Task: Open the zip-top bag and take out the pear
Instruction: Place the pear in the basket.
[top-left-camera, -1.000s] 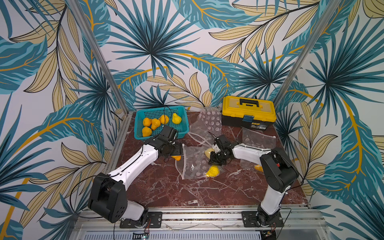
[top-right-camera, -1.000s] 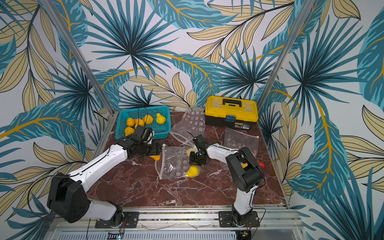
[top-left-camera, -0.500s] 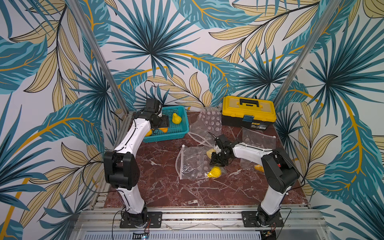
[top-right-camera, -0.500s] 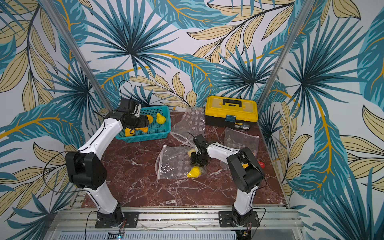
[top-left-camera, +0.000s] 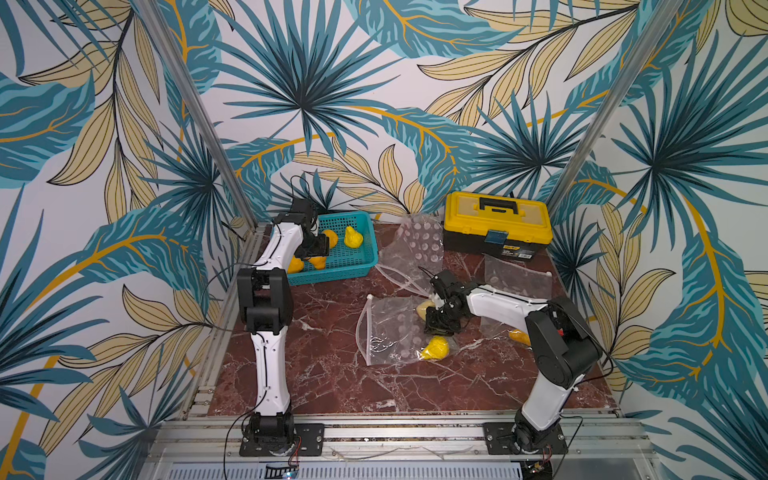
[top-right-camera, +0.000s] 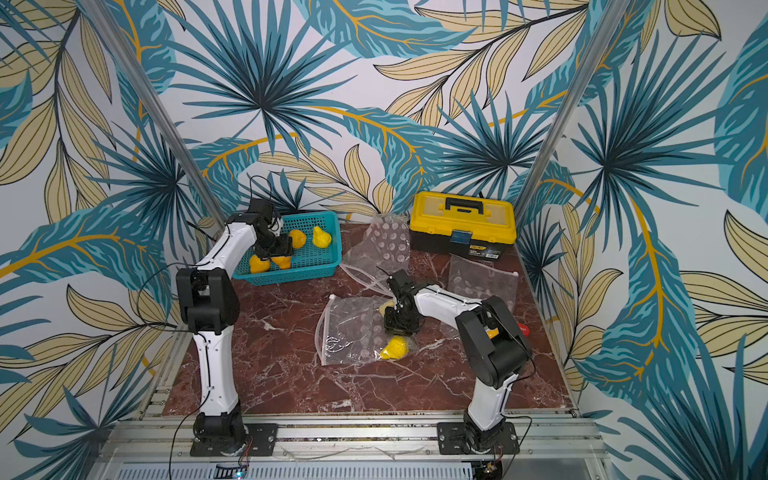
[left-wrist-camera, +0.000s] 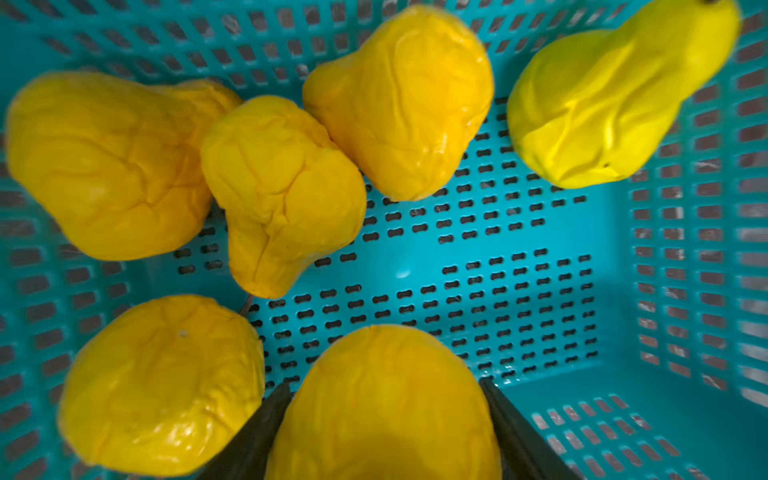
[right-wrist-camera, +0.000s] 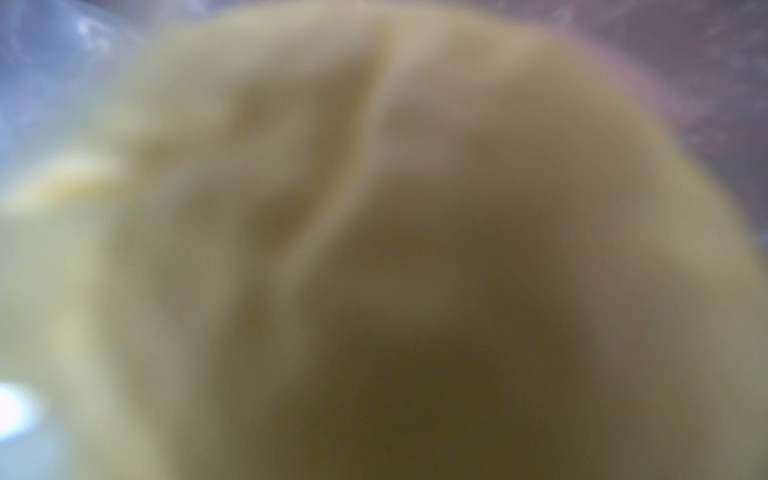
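In both top views a clear zip-top bag (top-left-camera: 386, 332) (top-right-camera: 345, 332) lies flat mid-table. My right gripper (top-left-camera: 440, 322) presses down at its right end, against a pale pear (top-left-camera: 424, 309) that fills the blurred right wrist view (right-wrist-camera: 374, 249) and hides the jaws. A bright yellow pear (top-left-camera: 435, 347) lies at the bag's near corner; I cannot tell if it is inside. My left gripper (top-left-camera: 320, 245) (left-wrist-camera: 384, 386) hangs in the teal basket (top-left-camera: 353, 266), shut on a yellow pear (left-wrist-camera: 382, 415).
Several loose pears (left-wrist-camera: 282, 191) lie in the basket (left-wrist-camera: 623, 291). A yellow toolbox (top-left-camera: 498, 222) stands at the back right. Two more clear bags (top-left-camera: 415, 245) (top-left-camera: 517, 278) lie behind the right arm, with another yellow fruit (top-left-camera: 519, 336) beside its elbow.
My left arm has swung from the bag's mouth back to the basket, carrying a pear. The right gripper has stayed at the bag's right end.
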